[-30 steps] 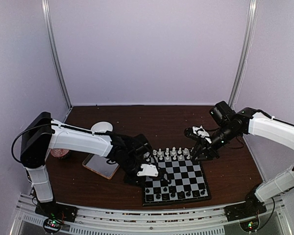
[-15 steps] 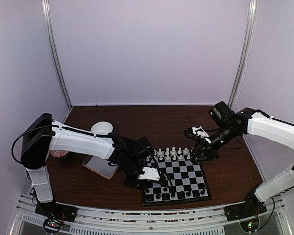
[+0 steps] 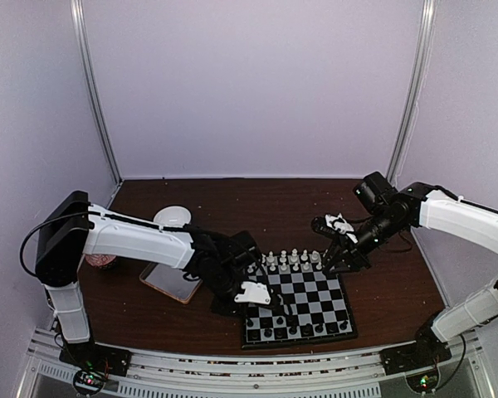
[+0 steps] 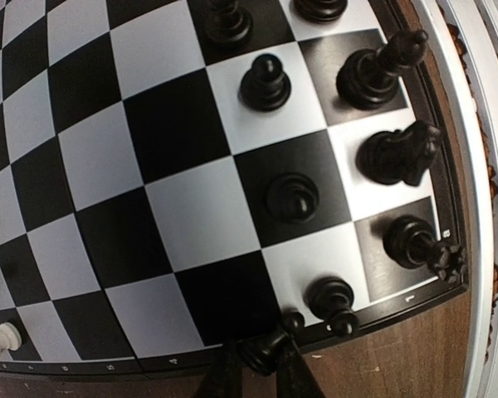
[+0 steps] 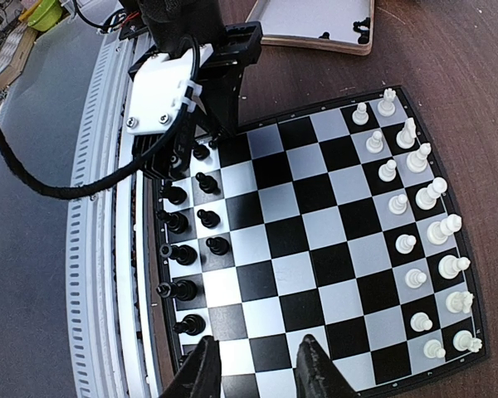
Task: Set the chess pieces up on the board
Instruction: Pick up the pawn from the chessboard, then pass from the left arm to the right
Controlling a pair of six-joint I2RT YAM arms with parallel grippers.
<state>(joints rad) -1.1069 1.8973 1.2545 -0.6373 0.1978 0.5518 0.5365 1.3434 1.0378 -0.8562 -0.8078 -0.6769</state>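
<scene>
Brown table [image 3: 257,203]: left pincer [image 4: 260,365] clamps a black pawn [image 4: 270,344] at the board [image 4: 183,124] edge; right pincer [image 5: 257,365] open.

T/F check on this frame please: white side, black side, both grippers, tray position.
1. The white pieces fill two full rows along one edge of the board. True.
2. The right gripper holds a white piece. False: its jaws are apart and empty, above the board.
3. The black pieces are all in place. False: several squares in their two rows are bare.
4. The left gripper is closed on a black piece at the board's border. True.
5. The tray lies right of the board. False: it lies left of it, by the left arm.
</scene>
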